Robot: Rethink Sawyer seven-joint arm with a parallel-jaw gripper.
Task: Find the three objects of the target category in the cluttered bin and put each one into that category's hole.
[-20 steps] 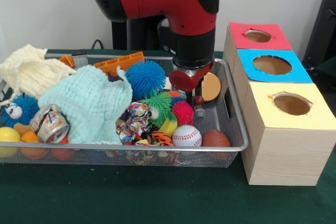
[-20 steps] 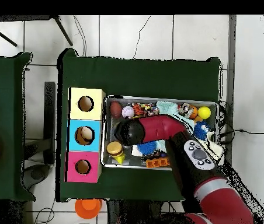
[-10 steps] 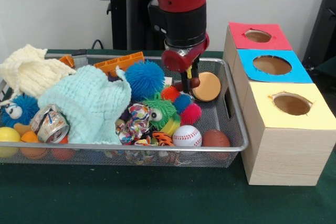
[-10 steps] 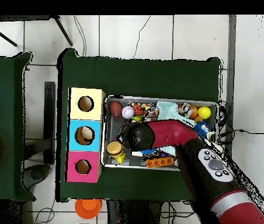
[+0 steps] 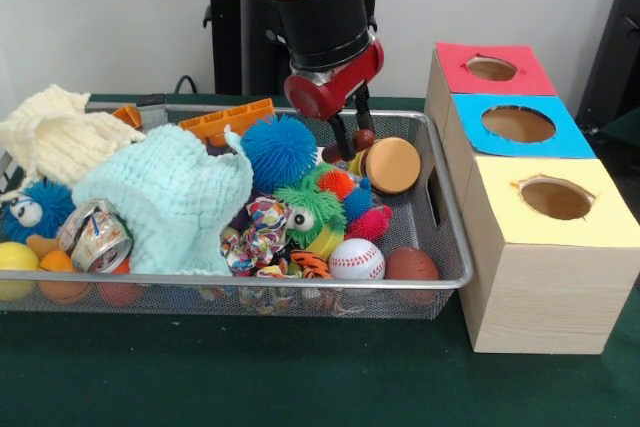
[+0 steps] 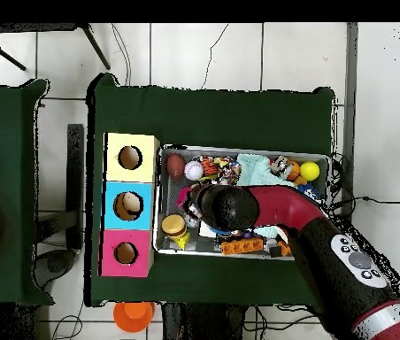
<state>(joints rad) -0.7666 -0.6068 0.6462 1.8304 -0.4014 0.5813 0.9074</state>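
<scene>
Bin [image 5: 440, 247] crammed with toys | gripper [image 5: 352, 139] beside round burger toy [image 5: 392, 165], fingers slightly apart | small dark-red sausage-shaped toy sits between them

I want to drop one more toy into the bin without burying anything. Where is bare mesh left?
Little is free. Bare mesh shows along the bin's wall nearest the boxes, between the round burger toy and the brown football. Elsewhere it is crowded: the mint knitted cloth, spiky balls and baseball cover the floor, and the gripper hangs beside the burger toy.
</scene>
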